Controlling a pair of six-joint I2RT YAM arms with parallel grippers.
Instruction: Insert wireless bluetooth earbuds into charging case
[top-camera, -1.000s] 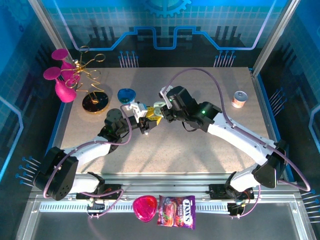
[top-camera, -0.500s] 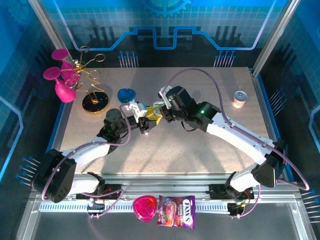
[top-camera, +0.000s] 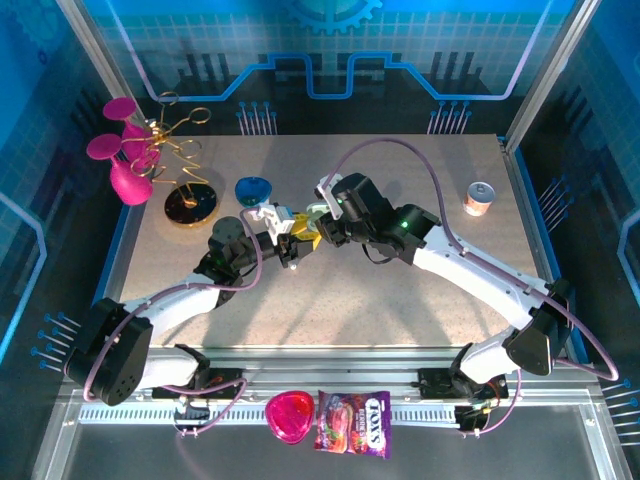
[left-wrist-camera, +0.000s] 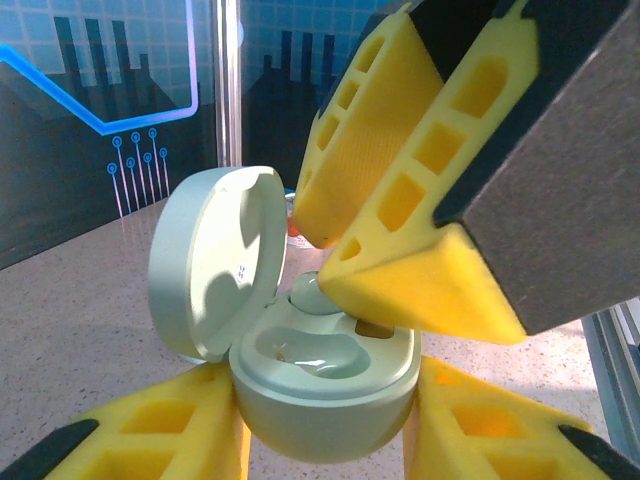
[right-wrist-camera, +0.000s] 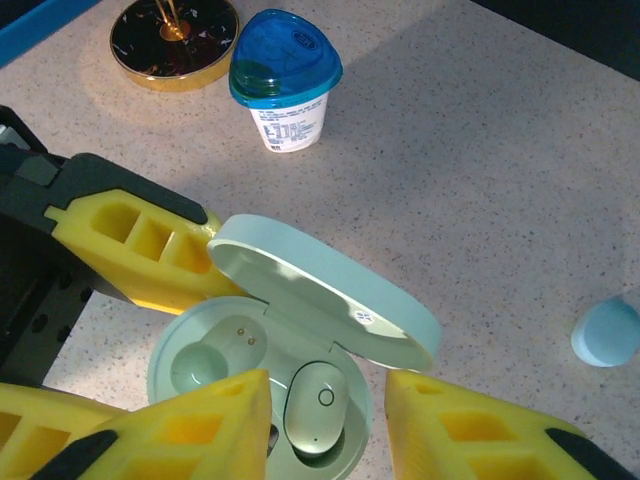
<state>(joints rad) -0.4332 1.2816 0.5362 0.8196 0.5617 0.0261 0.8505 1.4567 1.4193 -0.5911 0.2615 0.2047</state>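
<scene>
Your left gripper (left-wrist-camera: 325, 432) is clamped on the case (left-wrist-camera: 330, 400) base, with the lid (right-wrist-camera: 320, 290) tipped open. Your right gripper (right-wrist-camera: 325, 425) hangs over it, fingers apart. They flank one mint earbud (right-wrist-camera: 313, 405) that sits in a well, and neither finger touches it. The other well (right-wrist-camera: 205, 362) is bare.

Step, as I judge it: letting go of the first bud. Next you need a straight lift clear of the lid (it leans close), then a second bud.

Writing: the candy bag (top-camera: 353, 424) on the near rail (top-camera: 130, 412) reads "FOX'S". Farther off, the blue-lidded cup (right-wrist-camera: 285, 95) carries print too small to read.
</scene>
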